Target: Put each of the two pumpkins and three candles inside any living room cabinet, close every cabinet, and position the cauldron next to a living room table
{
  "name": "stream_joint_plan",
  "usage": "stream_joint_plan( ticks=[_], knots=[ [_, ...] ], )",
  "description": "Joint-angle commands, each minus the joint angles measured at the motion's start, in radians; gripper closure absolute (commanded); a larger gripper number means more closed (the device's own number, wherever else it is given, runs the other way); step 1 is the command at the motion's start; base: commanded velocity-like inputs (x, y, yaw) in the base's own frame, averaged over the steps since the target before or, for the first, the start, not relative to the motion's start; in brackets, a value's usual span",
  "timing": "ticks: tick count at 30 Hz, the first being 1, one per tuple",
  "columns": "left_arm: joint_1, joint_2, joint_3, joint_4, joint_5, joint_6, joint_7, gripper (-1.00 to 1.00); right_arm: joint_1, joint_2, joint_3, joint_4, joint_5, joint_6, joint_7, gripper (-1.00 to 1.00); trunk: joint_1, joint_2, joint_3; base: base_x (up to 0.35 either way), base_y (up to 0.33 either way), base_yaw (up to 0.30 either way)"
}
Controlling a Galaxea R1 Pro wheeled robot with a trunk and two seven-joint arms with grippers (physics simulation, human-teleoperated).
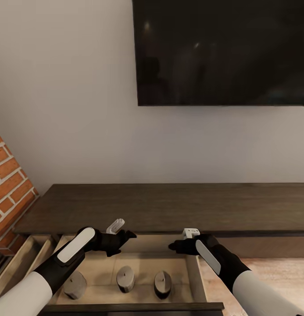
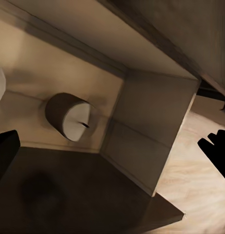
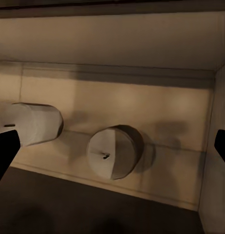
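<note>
While cabinet (image 1: pixel 169 206) drawer gapes, three candles (image 1: pixel 125 279) upright, flat tops skyward

The long low dark brown cabinet (image 1: pixel 169 206) sits against the wall under the TV with a bare top, and two of its drawers (image 1: pixel 193 274) are pulled out, light beige inside with a dark front edge. Three stubby candles (image 1: pixel 125 278) stand in a row on one drawer's floor, each apart from the others, the left one partly hidden behind an arm. In the right wrist view two of them (image 3: pixel 112 152) show side by side with little wicks, the nearer one close to the drawer's side wall but not touching it.
</note>
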Motion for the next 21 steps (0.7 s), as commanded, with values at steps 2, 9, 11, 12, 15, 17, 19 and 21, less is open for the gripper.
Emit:
stream_joint_plan(
  ticks=[2,9,11,12,15,17,19,21],
  knots=[
    [0.0,0.0,0.0,0.0,0.0,0.0,0.0,-1.0,0.0,0.0,0.0,0.0,0.0,0.0,0.0,-1.0,-0.008,0.014,0.008,0.0,0.0,-0.14],
    [0.0,-0.002,0.0,0.001,0.0,0.0,0.0,-1.0,0.0,0.0,0.0,0.0,0.0,0.0,-0.001,-1.0,-0.035,0.063,0.031,0.0,0.0,-0.029],
    [0.0,-0.002,0.0,0.001,0.0,0.0,0.0,-1.0,0.0,0.001,0.0,0.0,0.0,0.0,-0.001,-1.0,-0.042,0.077,0.037,0.0,0.0,-0.003],
    [0.001,-0.001,0.0,0.001,0.0,0.0,0.0,-1.0,0.0,0.001,0.0,0.0,0.0,0.0,-0.001,-1.0,-0.046,0.084,0.04,0.0,0.0,-0.001],
    [0.0,-0.001,0.0,0.002,0.0,0.0,-0.001,-1.0,0.0,0.002,0.0,0.0,0.0,0.0,-0.001,-1.0,-0.058,0.105,0.05,0.0,0.0,0.0],
    [0.001,-0.001,0.0,0.002,0.0,0.0,-0.001,-1.0,0.0,0.002,0.0,0.0,0.0,0.0,-0.001,-1.0,-0.065,0.119,0.056,0.0,0.0,0.0],
    [0.0,-0.001,0.0,0.002,0.0,0.0,-0.001,-1.0,0.0,0.002,0.0,0.0,0.0,0.0,-0.001,-1.0,-0.073,0.133,0.062,-0.014,0.009,0.0],
    [0.001,-0.001,0.0,0.002,0.0,0.0,-0.001,-1.0,0.0,0.002,0.0,0.0,0.0,0.0,-0.001,-1.0,-0.081,0.147,0.068,-0.15,0.113,0.0]
  ],
)
